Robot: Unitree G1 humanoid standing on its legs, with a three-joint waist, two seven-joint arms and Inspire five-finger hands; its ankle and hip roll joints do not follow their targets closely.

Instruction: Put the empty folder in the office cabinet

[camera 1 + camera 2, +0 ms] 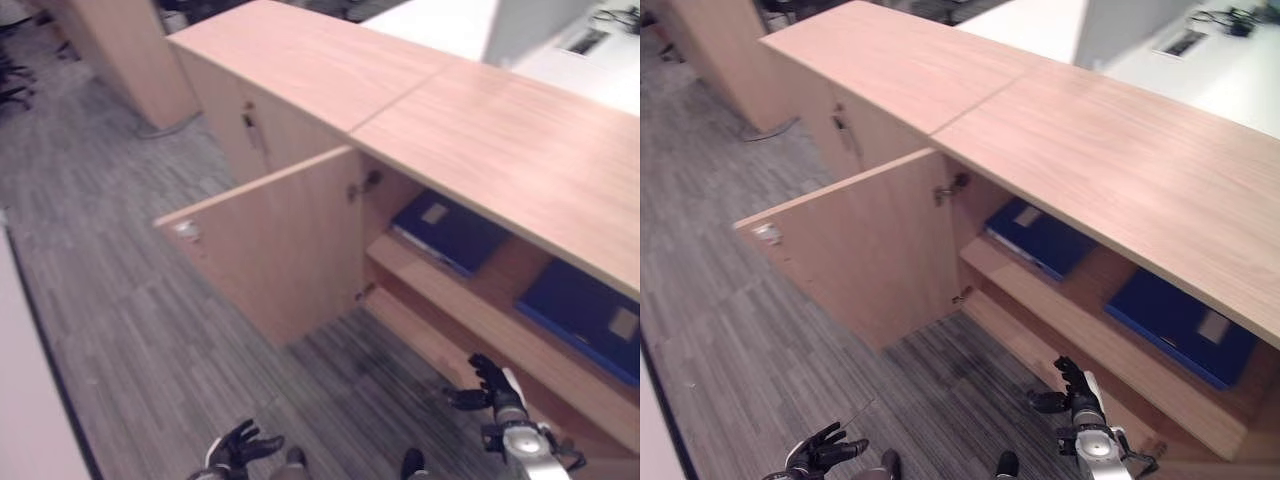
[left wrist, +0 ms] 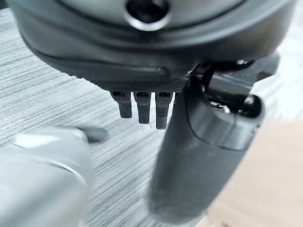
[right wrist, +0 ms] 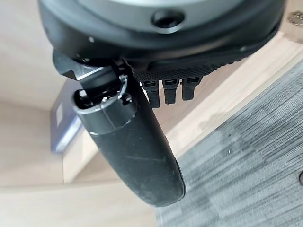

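Left eye view shows our left hand [image 1: 240, 447] and right hand [image 1: 490, 385] low above the floor, fingers loosely spread and empty. Beyond them the cabinet door [image 1: 270, 250] stands open for access, and two blue folders [image 1: 452, 230] already lie flat on the shelf [image 1: 440, 290].

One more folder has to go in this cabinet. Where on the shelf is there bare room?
On the cabinet shelf, bare wood lies between the left blue folder and the right blue folder, and along the front edge. Both ends are taken.
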